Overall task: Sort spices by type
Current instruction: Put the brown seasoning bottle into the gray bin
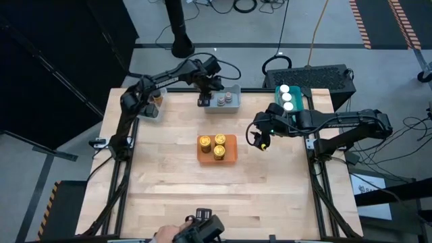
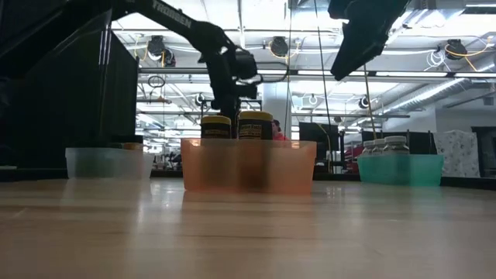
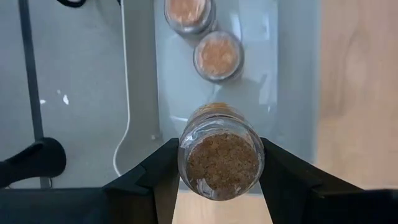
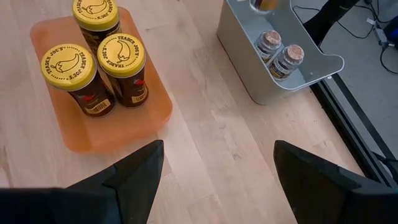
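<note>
High view: straight down over the whole table (image 1: 223,196); low view: table-top height, level across to the orange tray (image 2: 248,164), which the high and right wrist views share. Left wrist view: close, down onto the grey tray (image 3: 292,74) at the far edge; right wrist view: higher, facing both trays.

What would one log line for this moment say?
left gripper: holds spice jar over grey tray | right gripper: open, empty | orange tray: three yellow-lidded jars

Dark jointed arms (image 1: 337,121) (white lettering)
</note>
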`<state>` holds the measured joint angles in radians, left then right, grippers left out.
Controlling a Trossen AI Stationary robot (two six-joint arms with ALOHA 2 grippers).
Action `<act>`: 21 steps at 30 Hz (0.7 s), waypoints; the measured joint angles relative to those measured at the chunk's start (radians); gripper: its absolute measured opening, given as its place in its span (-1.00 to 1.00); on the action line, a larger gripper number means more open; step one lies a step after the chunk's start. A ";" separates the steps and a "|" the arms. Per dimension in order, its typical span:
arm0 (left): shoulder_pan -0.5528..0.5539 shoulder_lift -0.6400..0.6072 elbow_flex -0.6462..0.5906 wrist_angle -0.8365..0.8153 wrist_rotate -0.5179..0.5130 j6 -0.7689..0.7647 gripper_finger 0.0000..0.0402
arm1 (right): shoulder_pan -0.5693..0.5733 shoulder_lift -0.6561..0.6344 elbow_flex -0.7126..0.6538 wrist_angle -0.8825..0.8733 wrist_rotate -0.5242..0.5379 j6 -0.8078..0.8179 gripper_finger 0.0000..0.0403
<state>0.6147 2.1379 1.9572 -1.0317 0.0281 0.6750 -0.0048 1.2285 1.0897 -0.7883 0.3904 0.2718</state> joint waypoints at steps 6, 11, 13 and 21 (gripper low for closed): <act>0.003 0.046 0.000 0.004 -0.002 0.013 -0.08 | 0.000 0.000 0.000 0.002 0.000 -0.002 0.42; -0.003 0.079 0.000 0.005 0.000 0.013 -0.08 | 0.000 0.000 0.000 0.007 0.000 -0.003 0.42; -0.007 0.089 0.000 0.006 0.002 0.013 -0.08 | 0.000 0.000 0.000 0.007 0.000 -0.004 0.42; -0.019 0.099 -0.001 0.037 0.002 0.012 0.20 | 0.000 0.000 0.000 0.006 0.000 -0.014 0.42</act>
<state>0.5956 2.2368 1.9564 -0.9943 0.0299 0.6872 -0.0048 1.2285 1.0897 -0.7822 0.3908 0.2573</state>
